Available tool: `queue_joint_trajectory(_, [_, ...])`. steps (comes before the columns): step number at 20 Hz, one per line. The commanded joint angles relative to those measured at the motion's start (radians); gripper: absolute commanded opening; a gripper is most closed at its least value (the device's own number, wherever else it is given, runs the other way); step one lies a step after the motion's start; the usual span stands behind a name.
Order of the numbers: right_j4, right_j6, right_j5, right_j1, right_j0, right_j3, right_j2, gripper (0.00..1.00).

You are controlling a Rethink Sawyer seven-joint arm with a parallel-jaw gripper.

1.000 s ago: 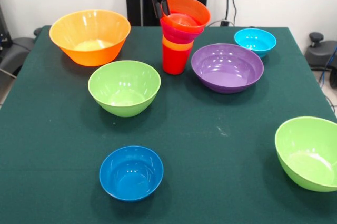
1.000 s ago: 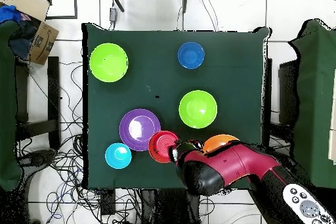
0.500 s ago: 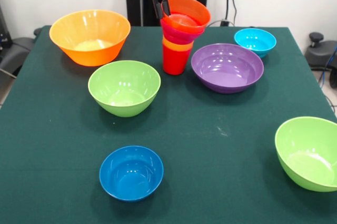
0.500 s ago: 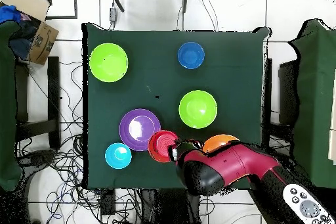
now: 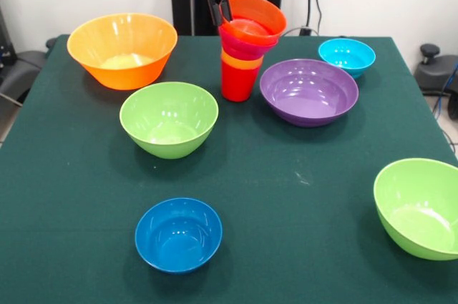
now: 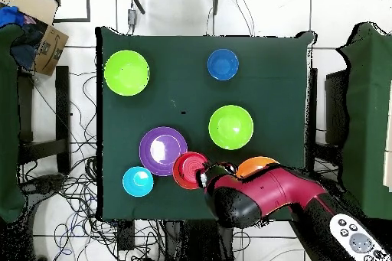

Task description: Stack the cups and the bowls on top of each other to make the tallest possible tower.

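The tower stands at the table's far middle: a red cup (image 5: 235, 84), an orange cup (image 5: 241, 61) nested in it, a pink bowl (image 5: 242, 46), and an orange bowl (image 5: 259, 12) tilted on top. My gripper (image 5: 220, 11) comes down from above, its two dark fingers pinched on the orange bowl's left rim. From overhead the tower (image 6: 189, 170) shows as a red disc beside the arm (image 6: 253, 197). Loose bowls lie around: large yellow-orange (image 5: 122, 48), two lime green (image 5: 169, 118) (image 5: 421, 207), purple (image 5: 308, 91), light blue (image 5: 346, 56), dark blue (image 5: 178, 234).
The purple bowl sits close to the tower's right, the near lime green bowl to its front left. The arm covers most of the yellow-orange bowl (image 6: 256, 166) from overhead. A cardboard box (image 6: 38, 32) and cables lie off the green table (image 6: 191, 97).
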State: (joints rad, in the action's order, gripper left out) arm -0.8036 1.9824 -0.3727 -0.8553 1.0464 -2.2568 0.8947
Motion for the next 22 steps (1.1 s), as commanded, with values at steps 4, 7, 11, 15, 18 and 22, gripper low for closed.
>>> queue_joint_trajectory(4, [-0.078, -0.063, 0.041, 0.065, -0.054, 0.018, 0.004, 0.00])
queue_joint_trajectory(7, [-0.074, -0.067, 0.033, 0.063, -0.057, 0.028, 0.006, 0.00])
queue_joint_trajectory(11, [-0.072, -0.079, 0.031, 0.063, -0.048, 0.030, 0.014, 0.00])
queue_joint_trajectory(15, [-0.065, -0.088, 0.025, 0.060, -0.045, 0.034, 0.025, 0.00])
queue_joint_trajectory(18, [-0.060, -0.096, 0.018, 0.055, -0.043, 0.039, 0.033, 0.00])
queue_joint_trajectory(22, [-0.046, -0.109, 0.002, 0.054, -0.042, 0.052, 0.045, 0.00])
